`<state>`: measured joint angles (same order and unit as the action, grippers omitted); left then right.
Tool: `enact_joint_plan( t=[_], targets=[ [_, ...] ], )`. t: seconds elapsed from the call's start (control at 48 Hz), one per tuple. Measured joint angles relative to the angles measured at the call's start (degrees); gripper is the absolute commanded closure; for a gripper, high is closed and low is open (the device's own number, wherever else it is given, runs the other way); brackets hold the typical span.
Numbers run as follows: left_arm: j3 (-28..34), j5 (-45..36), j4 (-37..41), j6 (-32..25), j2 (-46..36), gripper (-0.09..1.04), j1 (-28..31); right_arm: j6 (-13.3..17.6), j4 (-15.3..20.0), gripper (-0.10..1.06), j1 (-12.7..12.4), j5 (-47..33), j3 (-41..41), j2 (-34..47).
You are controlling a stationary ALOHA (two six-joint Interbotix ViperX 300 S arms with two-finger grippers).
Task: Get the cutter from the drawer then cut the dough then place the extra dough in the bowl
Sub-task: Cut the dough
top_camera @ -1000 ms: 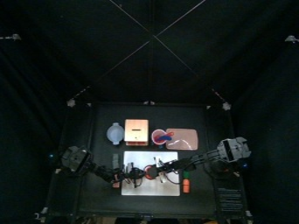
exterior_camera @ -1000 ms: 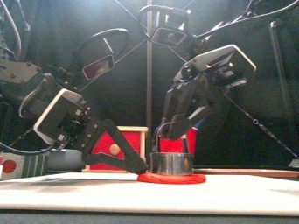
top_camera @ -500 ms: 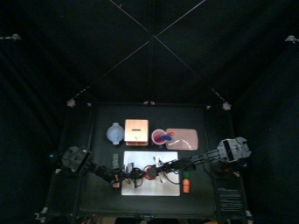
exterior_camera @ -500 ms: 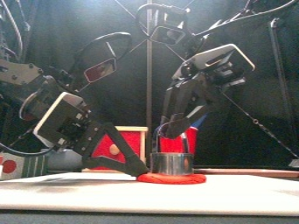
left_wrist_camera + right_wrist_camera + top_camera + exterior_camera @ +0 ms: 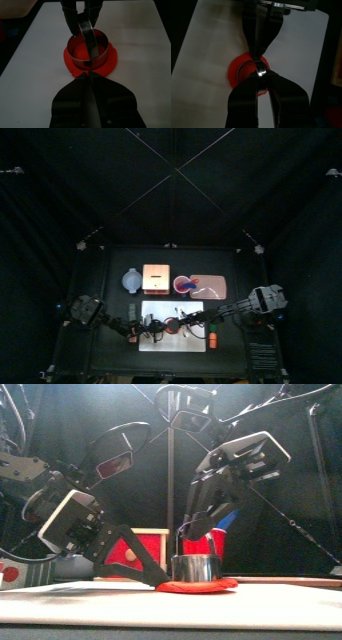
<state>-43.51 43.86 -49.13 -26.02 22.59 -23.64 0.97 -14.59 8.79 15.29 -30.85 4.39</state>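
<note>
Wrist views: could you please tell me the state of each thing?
Round metal cutter: upright on the dough, handle gripped.
Flat red dough disc: on white cutting board, under cutter.
Right gripper: shut on cutter's handle.
Left gripper: shut, tips at dough's edge.

Top view: booth dim. The black curtains return almost no light, and only the middle of the black bench is lit, from overhead. The white cutting board is burnt out to flat white, and the pale wooden box glares on top.

Front view: strong light enters from above and behind, so the arms are backlit with their near faces in shadow. The round metal cutter with a flat strap handle shows bright reflections.

Wrist views: board dim and unevenly lit. The left gripper and right gripper read as near-black masses.
</note>
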Motion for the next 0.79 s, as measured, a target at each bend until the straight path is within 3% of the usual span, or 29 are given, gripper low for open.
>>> enact_joint_plan(
  t=[0.396,0.792],
  targets=[
    [0.0,-0.1,-0.8,0.1,0.0,0.37,0.0,1.1,-7.1,0.54,-1.1,5.6,-3.5,-13.4],
    [-1.3,-0.9,-0.4,-1.1,-3.3,0.37,1.4,1.2,-6.9,0.53,-6.1,5.3,-16.8,-17.1]
  ],
)
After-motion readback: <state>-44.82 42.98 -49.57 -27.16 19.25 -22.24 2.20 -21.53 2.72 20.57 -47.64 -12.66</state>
